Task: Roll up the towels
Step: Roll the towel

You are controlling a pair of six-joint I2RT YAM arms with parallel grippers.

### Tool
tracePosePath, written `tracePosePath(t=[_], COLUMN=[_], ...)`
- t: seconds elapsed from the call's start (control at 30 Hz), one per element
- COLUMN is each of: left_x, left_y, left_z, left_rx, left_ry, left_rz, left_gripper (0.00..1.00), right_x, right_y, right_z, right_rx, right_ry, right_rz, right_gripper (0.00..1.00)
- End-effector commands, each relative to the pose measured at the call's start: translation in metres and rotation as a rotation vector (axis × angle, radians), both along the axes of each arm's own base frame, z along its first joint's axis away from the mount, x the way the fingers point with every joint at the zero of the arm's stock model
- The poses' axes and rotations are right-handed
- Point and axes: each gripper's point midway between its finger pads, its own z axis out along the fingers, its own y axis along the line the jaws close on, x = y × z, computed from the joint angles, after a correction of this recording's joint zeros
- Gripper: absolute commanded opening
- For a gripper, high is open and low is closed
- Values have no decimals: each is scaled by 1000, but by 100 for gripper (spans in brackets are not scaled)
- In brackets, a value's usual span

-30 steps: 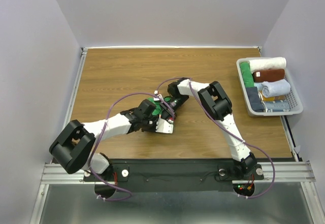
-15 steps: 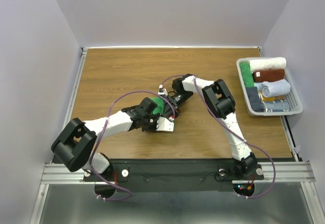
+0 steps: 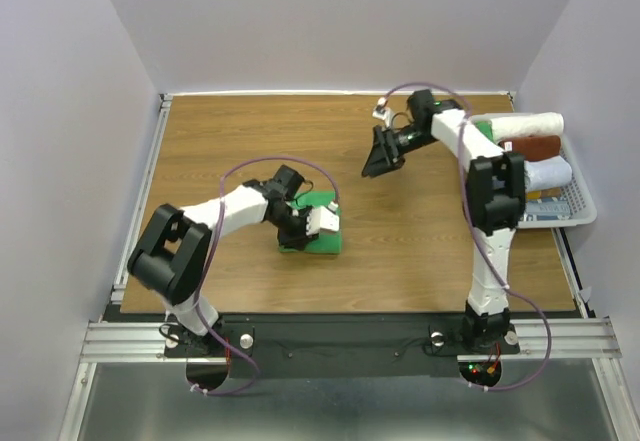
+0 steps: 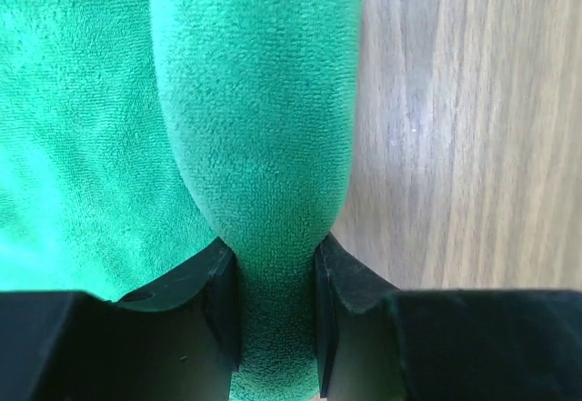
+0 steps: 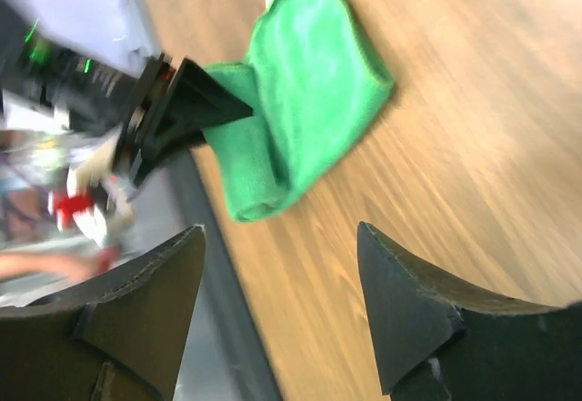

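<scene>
The green towel [image 3: 322,202] lies on the wooden tabletop [image 3: 220,141], left of centre and toward the near edge. Part of it is spread flat; a thick rolled part lies along one side of the flat part. The left fingers [image 4: 223,305] pinch that rolled part, one black finger on each side, with the cloth squeezed narrow between them; the bare wood shows just beside the roll. From the right wrist view, the grip sits at one end of the roll, and the flat part lies beyond it.

The right fingers [image 5: 136,319] are spread wide and hold nothing; they hang in the air above the wood. The right arm [image 3: 495,191] stretches toward the far right of the tabletop, well apart from the green towel. The left arm [image 3: 235,211] bends in low from the near left.

A grey basket [image 3: 545,223] stands at the right edge, partly behind the right arm. In it lie a pale blue towel [image 3: 552,173], rolled, a brown roll [image 3: 538,147] and a long cream-white roll [image 3: 530,124]; no label shows on the pale blue one.
</scene>
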Motion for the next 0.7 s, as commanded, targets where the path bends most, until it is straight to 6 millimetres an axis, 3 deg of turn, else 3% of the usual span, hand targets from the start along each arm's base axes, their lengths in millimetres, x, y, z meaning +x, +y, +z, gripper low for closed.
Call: tracePosePath(t=[0.0,0.03,0.13,0.17,0.23,0.27,0.37,0.4,0.43,0.5,0.67], left_x=[-34,-38,-28,-15,-17,-18,-11,-8,-6,-1,6], left_y=[26,27,28,25,26,26,27,28,28,29,31], left_z=[-15,-13,-17,-12,-9,-17,-26,-30,-32,-37,-51], left_rx=[46,45,45,24,28,42,68,82,86,100,117], left_ry=[339,398,526,523,586,621,679,699,706,708,736], left_rz=[46,44,64,67,56,45,44,48,49,61,87], left_gripper=[11,12,16,16,15,15,15,15,15,16,17], right_x=[2,0,-15,-18,-31,-41,-70,-72,-78,-77,-81], right_y=[-15,-18,-24,-25,-22,-10,17,31,33,38,73], right_z=[43,55,60,56,46,53,47,41,30,29,21], right_rx=[-63,-61,-74,-93,-121,-114,-157,-204,-237,-288,-315], right_ry=[-291,-352,-453,-470,-485,-538,-664,-756,-780,-880,-1040], right_rz=[-1,1,34,39,63,96,175,202,220,237,321], right_gripper=[72,71,70,70,68,67,68,71,73,77,84])
